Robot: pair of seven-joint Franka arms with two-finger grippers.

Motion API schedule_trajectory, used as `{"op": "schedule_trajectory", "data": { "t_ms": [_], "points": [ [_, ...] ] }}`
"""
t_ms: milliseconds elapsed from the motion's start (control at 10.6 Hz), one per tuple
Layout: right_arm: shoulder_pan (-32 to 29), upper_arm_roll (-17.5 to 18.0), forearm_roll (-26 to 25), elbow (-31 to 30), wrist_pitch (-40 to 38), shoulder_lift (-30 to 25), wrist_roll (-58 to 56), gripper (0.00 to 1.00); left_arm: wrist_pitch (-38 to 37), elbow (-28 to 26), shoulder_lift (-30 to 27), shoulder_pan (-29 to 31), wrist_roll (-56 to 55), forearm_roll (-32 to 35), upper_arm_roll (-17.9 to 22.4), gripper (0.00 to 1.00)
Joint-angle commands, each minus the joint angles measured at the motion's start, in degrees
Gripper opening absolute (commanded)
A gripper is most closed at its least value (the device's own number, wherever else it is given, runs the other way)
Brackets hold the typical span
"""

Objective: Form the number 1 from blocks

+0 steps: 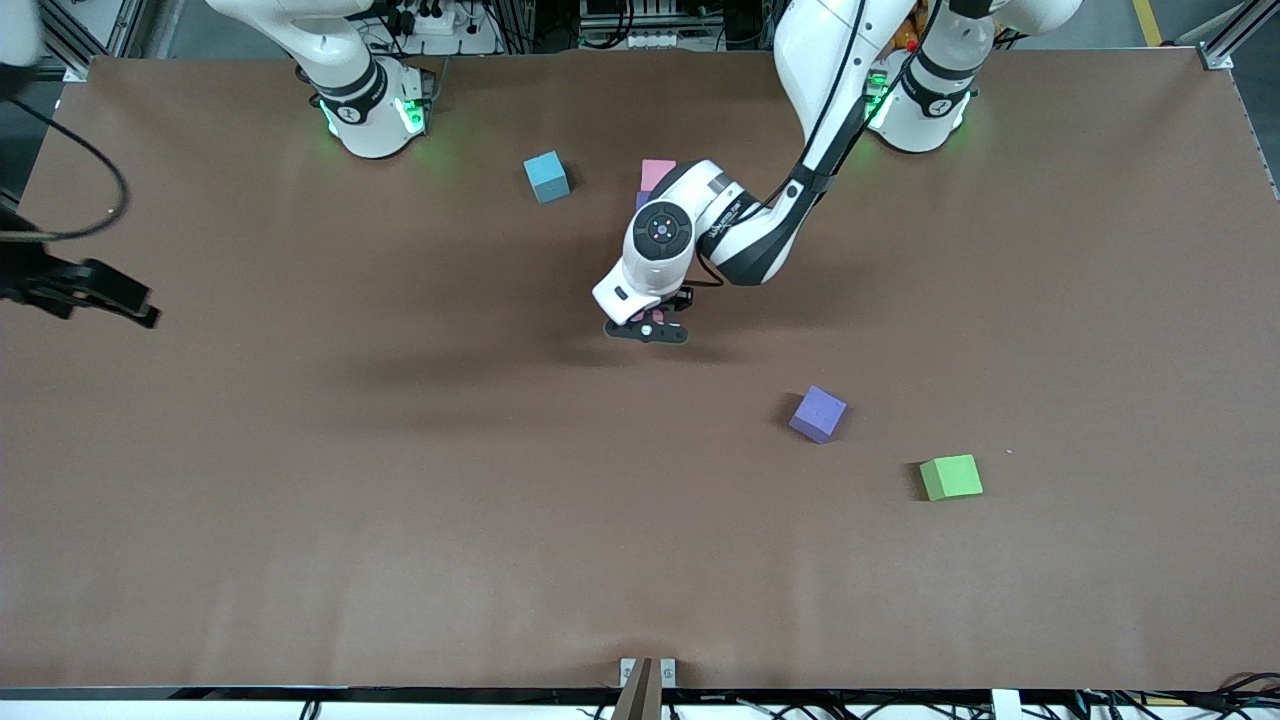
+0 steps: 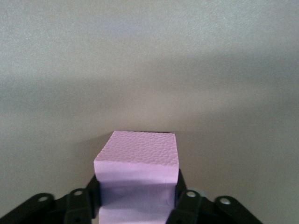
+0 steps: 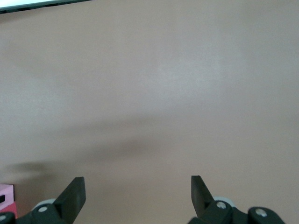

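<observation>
My left gripper (image 1: 650, 330) is low over the middle of the table, opening around a light pink block (image 2: 136, 161). Its fingers (image 2: 181, 186) are at both sides of the block. The front view hides most of this block under the hand. A second light pink block (image 1: 658, 172) lies closer to the robots' bases, partly covered by the left arm, with a purple sliver (image 1: 643, 198) beside it. A purple block (image 1: 818, 413) lies nearer the front camera, toward the left arm's end. My right gripper (image 1: 100, 295) waits open at the right arm's end of the table, over bare mat (image 3: 149, 93).
A light blue cube (image 1: 546, 176) lies near the pink block, toward the right arm's end. A green cube (image 1: 950, 477) lies nearer the front camera than the purple block. A bit of pink and red (image 3: 5, 200) shows at the right wrist view's edge.
</observation>
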Motion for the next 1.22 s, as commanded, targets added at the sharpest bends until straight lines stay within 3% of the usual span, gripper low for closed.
{"op": "schedule_trajectory", "data": {
  "t_ms": [0,376,658,1034,1128],
  "points": [
    [0.5,-0.7,0.5,-0.4,-1.3,-1.6,-2.8,1.00,-2.4,1.3,-0.2,-0.8,-0.6,-0.5,1.1,1.00],
    [1.0,-0.5,-1.3,-0.8,-2.6,-2.8,-2.7,1.00,-11.6,5.1,-8.2,4.1,-0.5,-0.2,2.4,1.00],
    [1.1,-0.4,-2.0,-0.6,-2.8,-2.4,-2.8,1.00,-17.0,4.8,-17.0,11.0,-0.3,5.7,1.2,1.00],
    [2.0,-0.3,-5.3,0.6,-7.9,-2.5,-2.7,1.00,-25.4,4.6,-25.4,24.3,1.0,16.7,-5.8,1.00],
    [2.1,-0.3,-5.3,0.6,-8.0,-2.5,-2.7,1.00,-26.6,4.5,-27.5,25.9,3.6,17.0,-5.7,1.00]
  ]
}}
